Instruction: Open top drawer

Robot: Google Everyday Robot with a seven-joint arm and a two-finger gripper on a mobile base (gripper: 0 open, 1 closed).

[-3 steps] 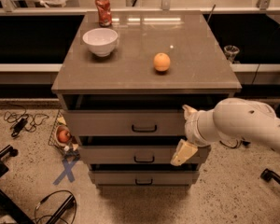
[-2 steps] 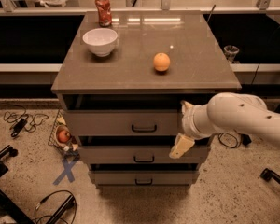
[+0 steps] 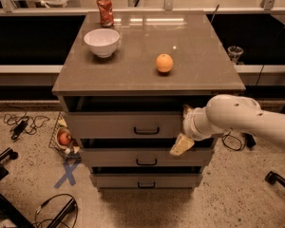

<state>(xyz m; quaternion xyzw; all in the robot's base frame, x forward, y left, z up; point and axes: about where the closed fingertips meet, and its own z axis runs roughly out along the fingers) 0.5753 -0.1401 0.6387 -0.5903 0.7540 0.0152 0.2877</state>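
Observation:
The top drawer (image 3: 109, 125) is the widest grey-beige front, just under the cabinet's top, with a small dark bar handle (image 3: 147, 130) at its centre. A dark gap shows above its front. My gripper (image 3: 182, 127) is on a white arm coming in from the right. It is in front of the drawer's right part, a short way right of the handle and not touching it. It is open and empty: one yellowish finger (image 3: 181, 145) points down-left, the other tip (image 3: 186, 110) sits near the drawer's top edge.
The cabinet top (image 3: 147, 75) holds a white bowl (image 3: 102, 42), a red can (image 3: 105, 11) and an orange (image 3: 164, 63). Two narrower drawers (image 3: 142, 161) lie below. A wire basket with fruit (image 3: 64, 137), cables and a blue X are on the floor at left.
My arm and gripper have moved left along the top drawer's front, closer to its handle. The drawers and the things on the top have not moved.

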